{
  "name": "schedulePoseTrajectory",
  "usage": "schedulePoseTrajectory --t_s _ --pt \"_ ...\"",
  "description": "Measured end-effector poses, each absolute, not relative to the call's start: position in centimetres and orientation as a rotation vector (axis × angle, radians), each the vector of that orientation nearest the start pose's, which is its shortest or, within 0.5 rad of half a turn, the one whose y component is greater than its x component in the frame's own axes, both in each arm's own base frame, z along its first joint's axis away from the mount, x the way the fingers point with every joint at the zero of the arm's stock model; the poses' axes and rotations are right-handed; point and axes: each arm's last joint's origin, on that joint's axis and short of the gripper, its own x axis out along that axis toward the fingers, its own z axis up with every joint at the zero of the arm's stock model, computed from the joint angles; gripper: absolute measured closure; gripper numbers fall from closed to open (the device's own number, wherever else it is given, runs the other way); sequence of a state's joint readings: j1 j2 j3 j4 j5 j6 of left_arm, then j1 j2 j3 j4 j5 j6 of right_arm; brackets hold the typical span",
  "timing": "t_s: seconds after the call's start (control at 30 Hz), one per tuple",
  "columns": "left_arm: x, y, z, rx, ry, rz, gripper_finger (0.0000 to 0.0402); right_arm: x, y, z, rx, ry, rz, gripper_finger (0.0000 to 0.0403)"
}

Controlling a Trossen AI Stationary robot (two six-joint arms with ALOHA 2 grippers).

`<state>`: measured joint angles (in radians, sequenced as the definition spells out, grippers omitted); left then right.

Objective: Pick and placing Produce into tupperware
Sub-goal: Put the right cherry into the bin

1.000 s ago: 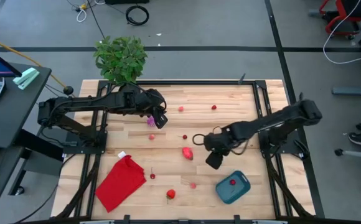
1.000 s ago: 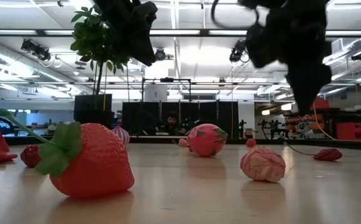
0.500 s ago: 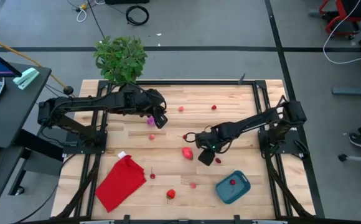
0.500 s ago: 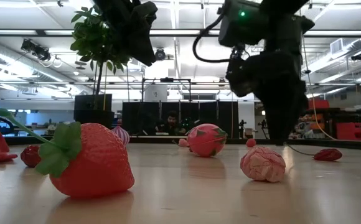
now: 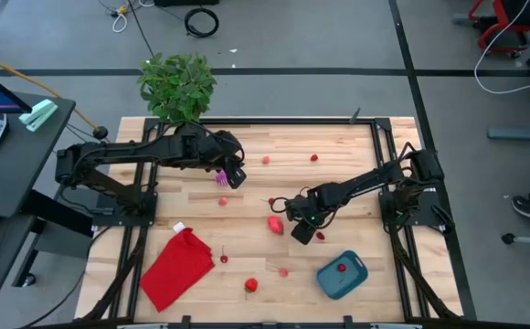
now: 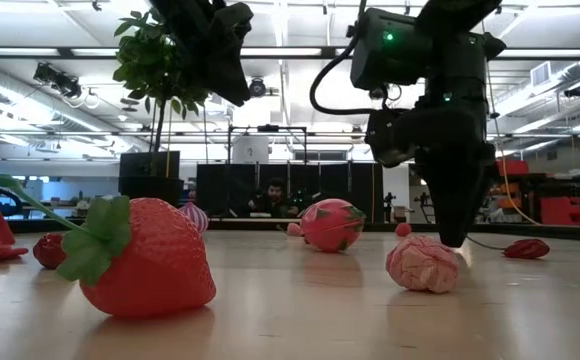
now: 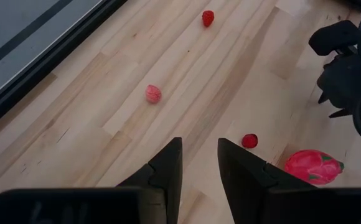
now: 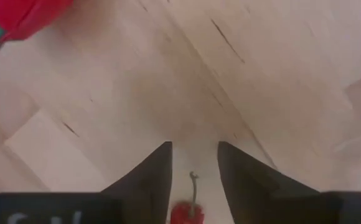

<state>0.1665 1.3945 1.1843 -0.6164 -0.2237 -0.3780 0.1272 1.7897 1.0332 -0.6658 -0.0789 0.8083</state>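
Note:
The teal tub (image 5: 349, 282) sits near the table's near right corner with one red piece (image 5: 341, 268) inside. Small red and pink produce lies scattered on the wood: a dragon fruit (image 5: 274, 224), a strawberry (image 5: 250, 285) and a purple piece (image 5: 220, 177) among them. My right gripper (image 5: 303, 232) points down close to the table, just right of the dragon fruit, open, with a small cherry (image 8: 187, 213) between its fingers. My left gripper (image 5: 235, 177) hangs open above the purple piece, touching nothing. My right gripper comes from above, pointing down, its fingers (image 8: 149, 180) standing on either side of the cherry, whose stem (image 8: 193, 182) points toward the fingertips. I cannot tell whether the fingers touch it.
A red cloth (image 5: 178, 268) lies flat at the near left, and a potted plant (image 5: 178, 84) stands at the far left edge. More red pieces (image 5: 313, 157) lie near the far side. In the low view a pink crinkled piece (image 6: 423, 263) sits beside my right gripper (image 6: 455, 240).
My right gripper has moved from beside the tub toward the dragon fruit, a little left and toward the far edge, and has come down until its fingertips are close to the table. The produce and the tub have stayed in place.

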Motion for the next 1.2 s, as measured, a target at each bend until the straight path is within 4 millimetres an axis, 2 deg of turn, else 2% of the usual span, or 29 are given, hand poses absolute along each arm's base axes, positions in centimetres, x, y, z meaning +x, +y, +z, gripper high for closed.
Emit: schedulePoseTrajectory --t_s 0.13,0.3,0.53,0.67,0.8,0.9,1.0,1.1,1.2 --pt "28.6 5.5 30.0 -0.328 0.751 0.52 0.0294 30.8 4.1 14.1 0.627 1.405 -0.415 0.0313" --pt "28.6 5.5 30.0 -0.328 0.751 0.52 0.0294 30.8 4.1 14.1 0.649 1.403 -0.434 0.0385" --pt "28.6 5.5 30.0 -0.32 0.753 0.517 0.0294 30.7 4.2 14.4 0.657 1.399 -0.429 0.0396" --pt "28.6 5.5 30.0 -0.32 0.753 0.517 0.0294 30.5 4.1 16.5 0.68 1.371 -0.419 0.0397" --pt "28.6 5.4 30.0 -0.32 0.753 0.517 0.0294 29.3 4.6 20.3 0.753 1.305 -0.382 0.0399" --pt "28.6 5.5 30.0 -0.321 0.753 0.517 0.0294 27.9 5.8 23.0 0.847 1.236 -0.341 0.04" --pt "28.6 5.4 30.0 -0.324 0.752 0.518 0.0294 26.3 7.6 24.9 0.907 1.205 -0.306 0.04" --pt "28.6 5.5 30.0 -0.325 0.752 0.519 0.0294 25.1 9.9 25.7 0.954 1.211 -0.291 0.04" --pt "28.6 5.4 30.0 -0.325 0.752 0.518 0.0294 24.1 12.4 25.3 0.98 1.249 -0.308 0.0401"
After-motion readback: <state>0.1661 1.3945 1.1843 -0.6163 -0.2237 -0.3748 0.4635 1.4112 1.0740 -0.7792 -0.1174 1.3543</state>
